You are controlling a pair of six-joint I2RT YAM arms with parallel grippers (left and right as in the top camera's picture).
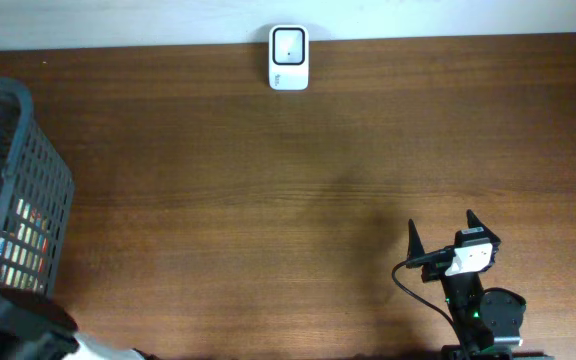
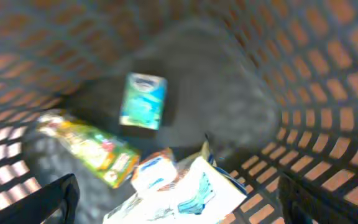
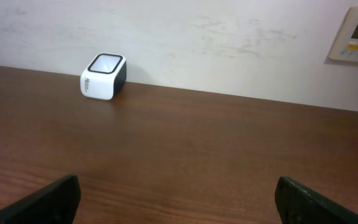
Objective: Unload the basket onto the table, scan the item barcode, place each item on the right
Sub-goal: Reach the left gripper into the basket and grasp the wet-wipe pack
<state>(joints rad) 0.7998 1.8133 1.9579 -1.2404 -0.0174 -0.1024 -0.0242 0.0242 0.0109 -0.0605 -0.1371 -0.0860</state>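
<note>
The white barcode scanner (image 1: 289,57) stands at the table's far edge; it also shows as a white box with a dark side, the scanner (image 3: 103,76), by the wall. In the left wrist view my left gripper (image 2: 178,190) hangs open over the basket's inside, its dark fingers (image 2: 50,200) wide apart. Below it lie a blue-green box (image 2: 143,101), a yellow-green pack (image 2: 92,149) and a white pack with teal print (image 2: 188,190). My right gripper (image 1: 442,226) is open above bare wood near the front right, nothing between its fingertips (image 3: 48,199).
The dark mesh basket (image 1: 30,170) stands at the table's left edge, with the left arm (image 1: 18,325) at its front corner. Its lattice walls (image 2: 328,81) surround the left gripper. A wall panel (image 3: 356,34) hangs at the back right.
</note>
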